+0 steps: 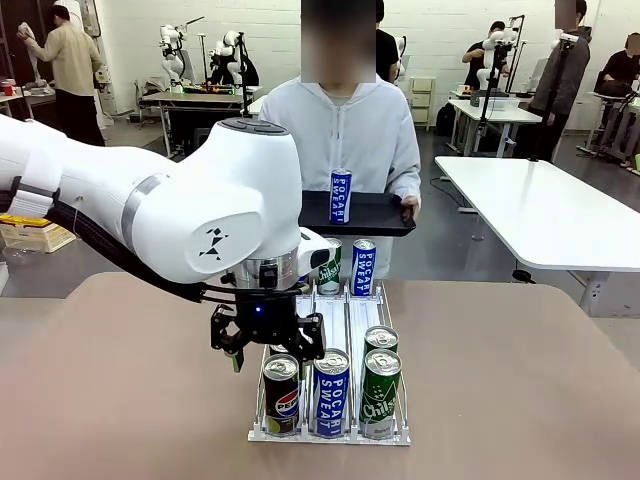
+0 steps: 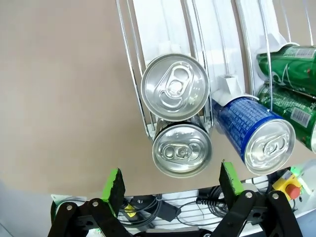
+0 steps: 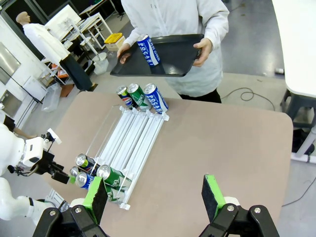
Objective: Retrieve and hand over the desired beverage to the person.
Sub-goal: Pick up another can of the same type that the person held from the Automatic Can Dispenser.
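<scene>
A white wire rack (image 1: 330, 432) on the table holds drink cans. Its front row is a Pepsi can (image 1: 281, 396), a blue Pocari Sweat can (image 1: 331, 392) and a green Chilsung can (image 1: 379, 392). My left gripper (image 1: 268, 352) hangs open just above the Pepsi lane. In the left wrist view the open gripper (image 2: 172, 182) has two silver can tops (image 2: 181, 149) ahead of its green fingers (image 2: 114, 184), with nothing between them. The person (image 1: 345, 125) in a white hooded jacket holds a black tray (image 1: 380, 215) carrying a Pocari Sweat can (image 1: 340, 195). My right gripper (image 3: 154, 197) is open, high over the table.
More cans stand at the rack's far end: a Chilsung (image 1: 328, 265) and a Pocari Sweat (image 1: 363, 268). A second green can (image 1: 381, 343) sits behind the front one. A white table (image 1: 550, 210) stands at the right. Bare tabletop (image 1: 520, 380) lies on both sides of the rack.
</scene>
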Controlling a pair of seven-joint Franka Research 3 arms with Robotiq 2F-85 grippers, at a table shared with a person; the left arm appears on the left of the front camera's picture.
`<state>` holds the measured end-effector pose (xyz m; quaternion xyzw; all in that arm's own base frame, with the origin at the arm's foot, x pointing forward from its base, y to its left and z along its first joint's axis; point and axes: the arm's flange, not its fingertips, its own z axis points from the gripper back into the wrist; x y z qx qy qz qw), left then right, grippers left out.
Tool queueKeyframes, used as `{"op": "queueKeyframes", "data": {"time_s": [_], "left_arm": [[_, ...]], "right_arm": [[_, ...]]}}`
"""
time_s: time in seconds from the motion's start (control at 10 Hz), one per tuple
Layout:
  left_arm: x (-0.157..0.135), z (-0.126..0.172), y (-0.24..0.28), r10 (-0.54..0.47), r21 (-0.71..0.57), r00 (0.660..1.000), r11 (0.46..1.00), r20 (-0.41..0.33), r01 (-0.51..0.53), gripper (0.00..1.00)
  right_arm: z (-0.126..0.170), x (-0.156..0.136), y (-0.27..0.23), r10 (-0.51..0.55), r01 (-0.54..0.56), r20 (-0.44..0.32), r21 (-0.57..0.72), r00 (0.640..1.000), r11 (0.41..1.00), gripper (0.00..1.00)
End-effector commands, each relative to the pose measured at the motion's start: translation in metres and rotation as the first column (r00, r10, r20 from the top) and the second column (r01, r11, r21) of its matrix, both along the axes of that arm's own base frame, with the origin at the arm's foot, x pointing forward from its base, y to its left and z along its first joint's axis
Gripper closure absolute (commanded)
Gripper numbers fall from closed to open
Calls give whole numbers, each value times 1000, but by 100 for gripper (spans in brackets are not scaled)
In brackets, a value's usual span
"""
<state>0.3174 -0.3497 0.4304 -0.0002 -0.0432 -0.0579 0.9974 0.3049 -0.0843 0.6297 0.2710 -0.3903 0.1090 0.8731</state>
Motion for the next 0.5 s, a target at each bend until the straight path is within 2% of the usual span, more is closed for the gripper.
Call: {"op": "queueKeyframes", "data": {"time_s": [0.0,0.4], "left_arm": [[5,-2,-3,37,-7,999,999,35,-37,0],[11,-6,-1,57,-10,998,998,23,-56,0]], "right_arm": [[-1,3,0,22,-22,7,22,1000,1000,0],[-1,3,0,22,-22,7,22,1000,1000,0]]}}
